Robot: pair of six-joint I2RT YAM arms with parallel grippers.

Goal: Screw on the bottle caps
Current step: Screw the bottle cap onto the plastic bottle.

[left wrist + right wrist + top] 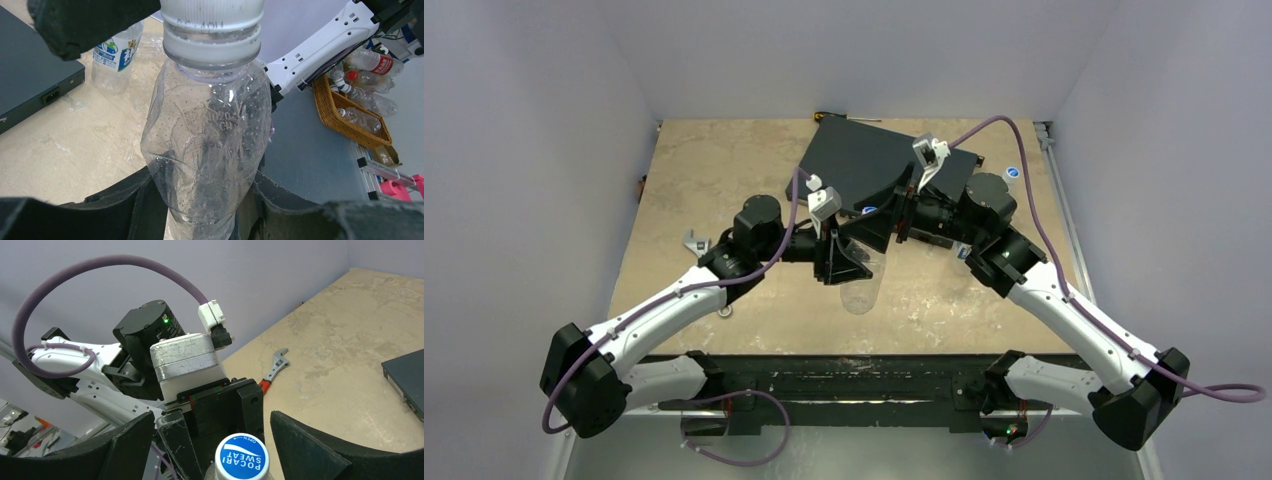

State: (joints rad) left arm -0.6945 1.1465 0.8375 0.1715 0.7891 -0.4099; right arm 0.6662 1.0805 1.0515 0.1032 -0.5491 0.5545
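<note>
A clear crumpled bottle (207, 145) stands between the jaws of my left gripper (210, 202), which is shut on its lower body. The same bottle (862, 285) shows in the top view under the left gripper (844, 262). A bottle cap (242, 458), blue on top with white ribbed sides (212, 20), sits on its neck. My right gripper (215, 435) is open around that cap, with a gap on each side between the fingers (315, 447) and the cap. A blue cap (1012, 173) on a bottle shows at the table's far right.
A flat black box (874, 165) lies at the back centre, with a screwdriver (834, 117) behind it. A red-handled wrench (274, 367) lies on the left. A labelled bottle (112, 55) stands near the box. A wicker basket (345, 117) of bottles sits off the table.
</note>
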